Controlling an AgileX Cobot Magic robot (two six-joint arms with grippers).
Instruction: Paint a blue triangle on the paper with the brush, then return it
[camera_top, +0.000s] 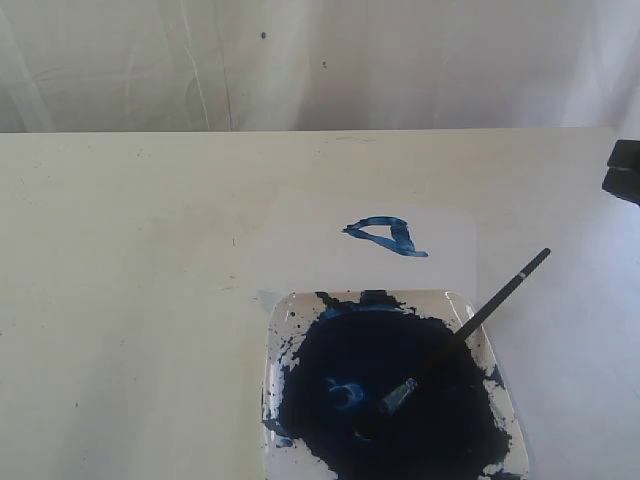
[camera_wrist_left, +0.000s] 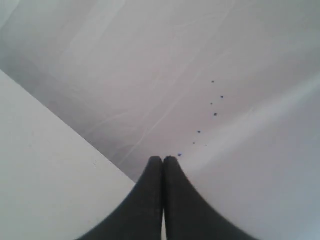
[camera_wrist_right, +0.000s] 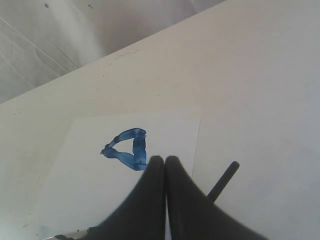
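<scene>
Right gripper (camera_wrist_right: 164, 159), jaws pressed together and empty, sits nearest the brush (camera_top: 470, 325) — whose handle slants out of the tray (camera_top: 283, 312) toward it.

Light bright and diffuse, whites washed out; shadows barely visible. Focus soft throughout, blurriest at right gripper (camera_wrist_right: 164, 159), sharper on the paper (camera_wrist_right: 85, 190) beyond it.
</scene>
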